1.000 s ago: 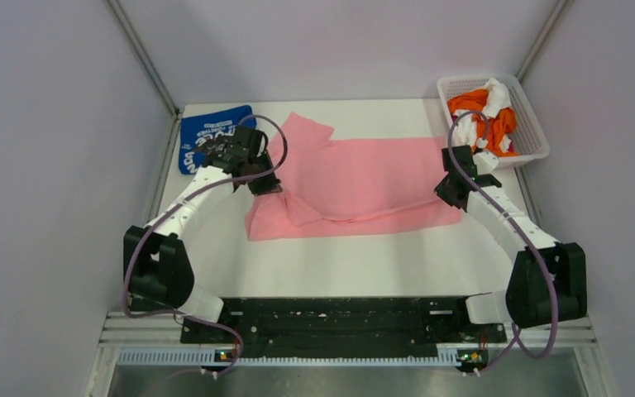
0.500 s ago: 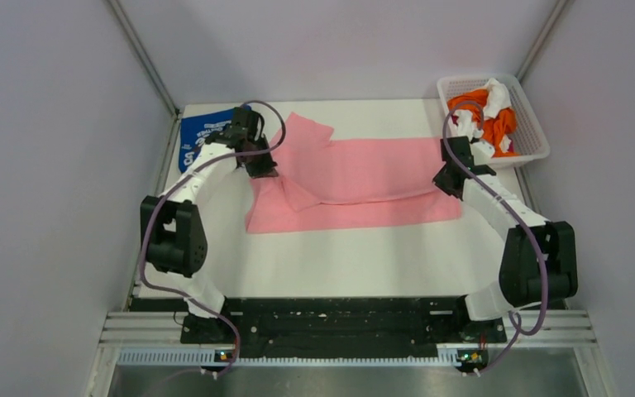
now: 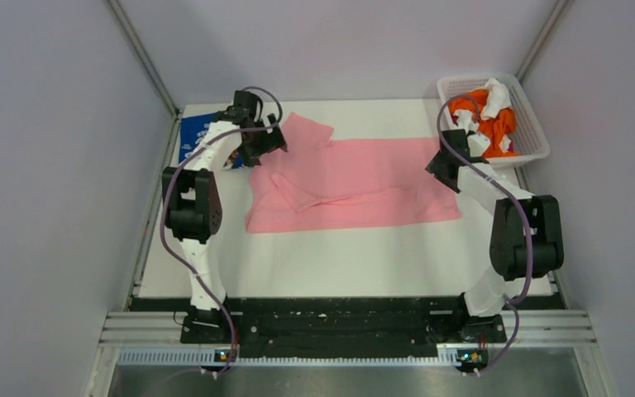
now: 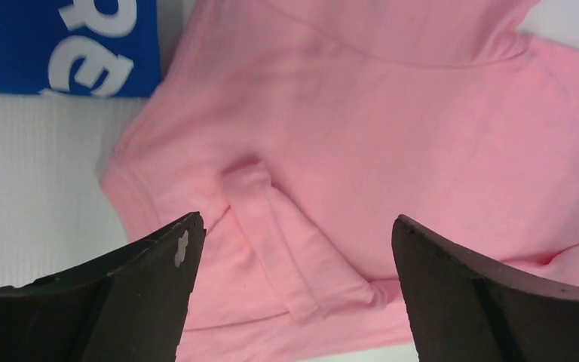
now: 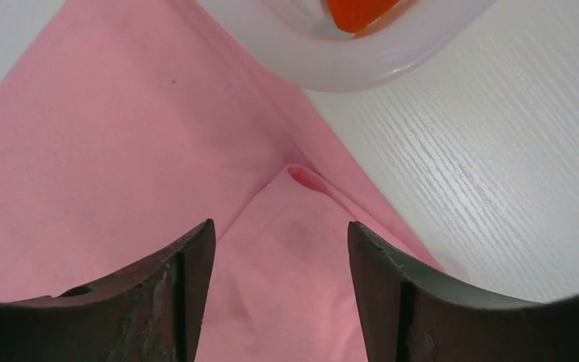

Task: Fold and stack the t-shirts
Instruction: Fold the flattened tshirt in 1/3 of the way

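Observation:
The light pink t-shirt point(image 3: 355, 178) lies folded lengthwise across the far half of the table, a sleeve doubled over near its left end point(image 4: 286, 249). The royal blue t-shirt point(image 3: 194, 136) with white lettering lies folded at the far left, and its corner shows in the left wrist view point(image 4: 68, 45). My left gripper point(image 3: 269, 142) hovers open over the pink shirt's left end, nothing between its fingers point(image 4: 158, 279). My right gripper point(image 3: 440, 165) stands open above the shirt's right edge point(image 5: 286, 249), holding nothing.
A white lattice basket point(image 3: 526, 112) with orange and white cloth stands at the far right corner, close to my right gripper; its rim shows in the right wrist view point(image 5: 332, 68). White tabletop point(image 3: 339, 256) lies in front of the shirt. Walls enclose both sides.
Both grippers carried the shirt's near edge toward the far side, folding it over, then opened and let go. Both arms now reach farther back.

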{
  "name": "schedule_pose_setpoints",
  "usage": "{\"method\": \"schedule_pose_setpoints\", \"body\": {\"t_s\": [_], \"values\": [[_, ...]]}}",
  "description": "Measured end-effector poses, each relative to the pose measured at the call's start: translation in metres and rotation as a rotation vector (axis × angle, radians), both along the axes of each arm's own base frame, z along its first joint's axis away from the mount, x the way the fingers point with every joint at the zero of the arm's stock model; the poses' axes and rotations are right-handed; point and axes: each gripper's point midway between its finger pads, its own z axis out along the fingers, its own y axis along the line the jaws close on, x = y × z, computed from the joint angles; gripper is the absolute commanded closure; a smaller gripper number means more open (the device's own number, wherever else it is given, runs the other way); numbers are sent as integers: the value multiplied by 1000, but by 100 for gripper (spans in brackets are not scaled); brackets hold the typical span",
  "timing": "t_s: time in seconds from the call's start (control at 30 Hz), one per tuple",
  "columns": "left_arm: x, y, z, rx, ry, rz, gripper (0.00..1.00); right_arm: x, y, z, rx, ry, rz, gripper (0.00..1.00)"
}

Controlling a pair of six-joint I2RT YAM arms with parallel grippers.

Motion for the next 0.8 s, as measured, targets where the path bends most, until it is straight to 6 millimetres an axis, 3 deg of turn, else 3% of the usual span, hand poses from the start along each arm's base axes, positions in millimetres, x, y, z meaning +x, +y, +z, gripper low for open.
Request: {"method": "schedule_pose_setpoints", "body": {"t_s": [0.07, 0.17, 0.27, 0.37, 0.43, 0.57, 0.67, 0.73, 0.8], "values": [[11, 3, 5, -8, -19, 11, 1, 3, 1, 4, -3, -9, 15, 14], [3, 6, 10, -17, -34, 15, 1, 4, 5, 13, -4, -33, 42, 9], [-32, 2, 11, -59, -25, -4, 1, -9, 17, 23, -4, -71, 81, 8], [-78, -10, 4, -157, -4, -30, 1, -23, 47, 26, 29, -106, 168, 7], [-100, -20, -6, -226, 31, -46, 1, -28, 68, 18, 68, -110, 231, 7], [-120, -33, -37, -304, 101, -58, 1, -32, 105, -11, 122, -63, 338, 6], [-136, -34, -58, -322, 142, -48, 1, -34, 116, -29, 133, -38, 372, 6], [-138, -36, -58, -340, 133, -49, 1, -43, 117, -41, 139, -14, 378, 6], [-140, -35, -59, -341, 114, -51, 1, -47, 118, -42, 153, -43, 370, 6]]}}
